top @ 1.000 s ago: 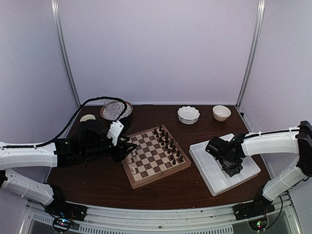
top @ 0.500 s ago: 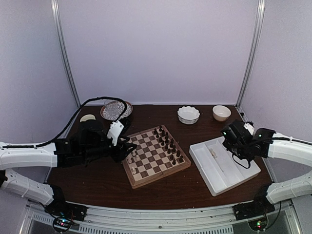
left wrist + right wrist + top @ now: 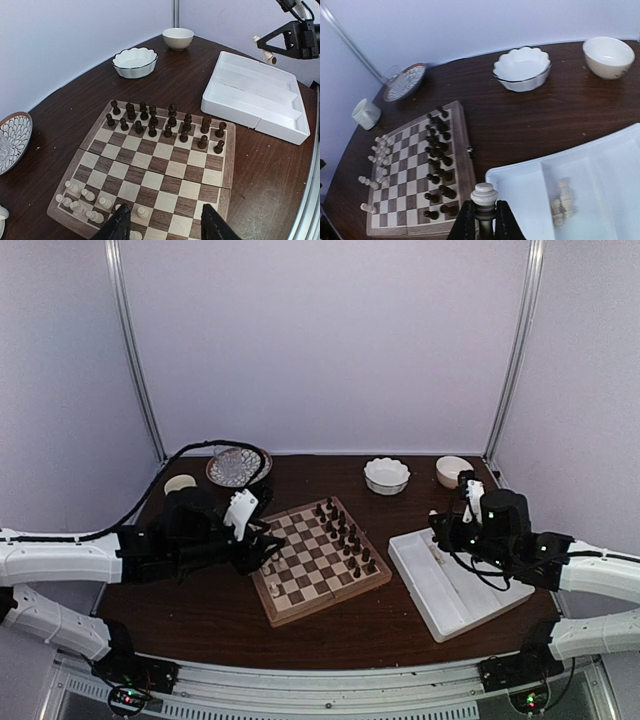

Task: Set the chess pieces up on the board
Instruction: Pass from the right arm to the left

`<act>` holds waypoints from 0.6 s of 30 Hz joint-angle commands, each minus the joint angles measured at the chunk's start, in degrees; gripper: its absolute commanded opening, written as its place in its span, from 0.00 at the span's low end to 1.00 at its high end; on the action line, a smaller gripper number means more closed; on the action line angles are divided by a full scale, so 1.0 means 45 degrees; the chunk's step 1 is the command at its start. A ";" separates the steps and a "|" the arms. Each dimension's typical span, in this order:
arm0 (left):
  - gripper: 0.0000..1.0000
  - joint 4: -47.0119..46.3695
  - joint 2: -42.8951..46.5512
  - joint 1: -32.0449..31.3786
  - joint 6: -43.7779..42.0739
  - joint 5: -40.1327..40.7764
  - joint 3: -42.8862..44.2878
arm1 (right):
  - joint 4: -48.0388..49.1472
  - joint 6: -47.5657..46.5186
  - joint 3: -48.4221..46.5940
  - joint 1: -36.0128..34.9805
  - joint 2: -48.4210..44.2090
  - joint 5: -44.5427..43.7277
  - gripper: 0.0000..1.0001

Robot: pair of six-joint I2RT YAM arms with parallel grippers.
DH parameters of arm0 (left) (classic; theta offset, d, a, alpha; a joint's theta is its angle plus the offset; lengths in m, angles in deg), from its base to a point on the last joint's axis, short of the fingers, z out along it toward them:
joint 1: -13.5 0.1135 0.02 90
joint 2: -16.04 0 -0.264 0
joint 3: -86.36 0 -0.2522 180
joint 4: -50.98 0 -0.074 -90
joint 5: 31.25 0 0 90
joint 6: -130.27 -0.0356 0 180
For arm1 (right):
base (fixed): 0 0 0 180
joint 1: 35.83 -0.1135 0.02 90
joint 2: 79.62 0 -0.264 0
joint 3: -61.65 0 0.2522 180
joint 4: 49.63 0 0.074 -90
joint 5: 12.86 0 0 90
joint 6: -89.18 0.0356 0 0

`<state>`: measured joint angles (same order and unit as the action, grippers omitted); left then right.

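Note:
The wooden board (image 3: 372, 575) lies mid-table, also in the left wrist view (image 3: 229, 162) and the right wrist view (image 3: 463, 145). Several cream-white pieces (image 3: 82, 195) stand on its left end (image 3: 379, 150). Dark pieces (image 3: 165, 125) fill the other end. My right gripper (image 3: 438, 532) hangs over the left end of the white tray (image 3: 450, 595), shut on a cream-white piece (image 3: 484, 194). A few more cream pieces (image 3: 562, 200) lie in the tray. My left gripper (image 3: 165, 230) is open and empty above the board's cream end (image 3: 268, 550).
A scalloped white bowl (image 3: 386, 476) and a cream bowl (image 3: 454, 471) stand at the back right. A patterned plate (image 3: 238, 466) and a small pale cup (image 3: 181, 483) stand at the back left.
My right gripper has come up out of the tray holding a cream piece and swung left toward the board. My left arm has barely moved.

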<state>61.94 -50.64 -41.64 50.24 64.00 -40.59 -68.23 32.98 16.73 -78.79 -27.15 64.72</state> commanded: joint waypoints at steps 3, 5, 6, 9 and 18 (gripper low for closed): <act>0.52 -0.1810 -0.0297 -0.0052 0.0023 -0.0069 -0.0533 | 0.4527 -0.1723 0.0040 -0.0683 0.1229 0.4756 0.00; 0.53 -0.2046 -0.0441 -0.0017 -0.0019 -0.0741 -0.0530 | 0.4998 -0.1694 -0.0234 -0.0980 0.1784 0.5445 0.00; 0.55 -0.2195 -0.0499 0.0013 -0.0058 -0.1100 -0.0555 | 0.5196 -0.1609 -0.0387 -0.1117 0.2020 0.5753 0.00; 0.58 -0.2944 -0.0450 0.0007 -0.0427 -0.3171 -0.0774 | 0.5898 -0.1210 -0.0805 -0.1417 0.2680 0.6984 0.00; 0.59 -0.7688 0.0445 -0.0028 -0.1983 -0.6230 -0.3169 | 0.6302 -0.0982 -0.2409 -0.3555 0.3332 0.8272 0.00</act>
<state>43.64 -50.79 -41.57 45.72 43.83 -49.77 -42.48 29.06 10.65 -91.03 -12.90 98.27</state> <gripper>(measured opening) 0.590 0.105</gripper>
